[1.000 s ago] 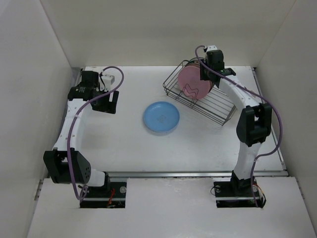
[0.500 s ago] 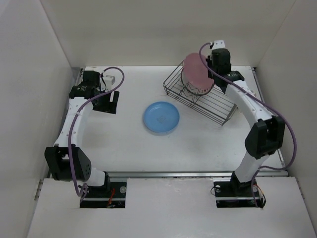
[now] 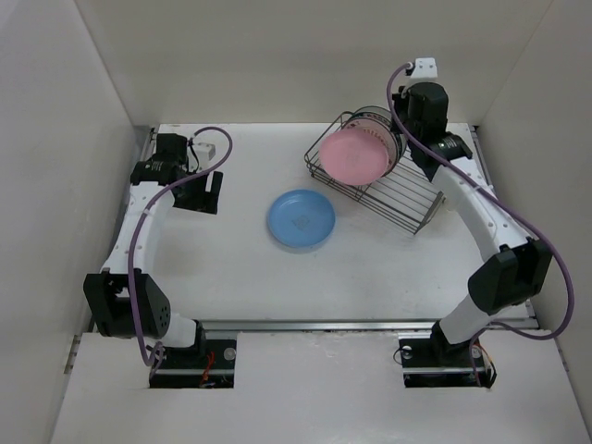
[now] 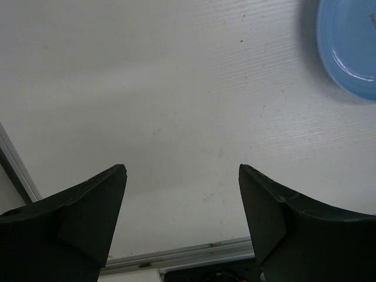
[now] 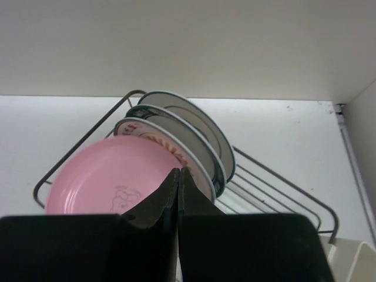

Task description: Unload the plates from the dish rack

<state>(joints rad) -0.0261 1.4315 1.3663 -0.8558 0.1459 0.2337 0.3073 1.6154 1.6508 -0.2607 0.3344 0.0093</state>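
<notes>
My right gripper (image 3: pixel 399 111) is shut and empty; the pink plate (image 3: pixel 353 154) leans tilted at the left end of the dark wire dish rack (image 3: pixel 400 197). In the right wrist view the shut gripper (image 5: pixel 179 174) is in front of the pink plate (image 5: pixel 106 176), with three white patterned plates (image 5: pixel 189 132) upright in the rack (image 5: pixel 282 183) behind it. The light blue plate (image 3: pixel 302 220) lies flat on the table. My left gripper (image 3: pixel 205 192) is open and empty, left of the blue plate (image 4: pixel 352 47); its jaws stand wide apart over bare table (image 4: pixel 182 176).
The rack stands at the back right, close to the rear wall. A beige cutlery holder (image 5: pixel 352 261) shows at the rack's right end. White enclosure walls close in the table on the left, back and right. A metal rail (image 4: pixel 176 255) runs along the table's edge.
The pink plate has tipped forward in the rack, with my right wrist rising and shifting right. The left arm has barely moved.
</notes>
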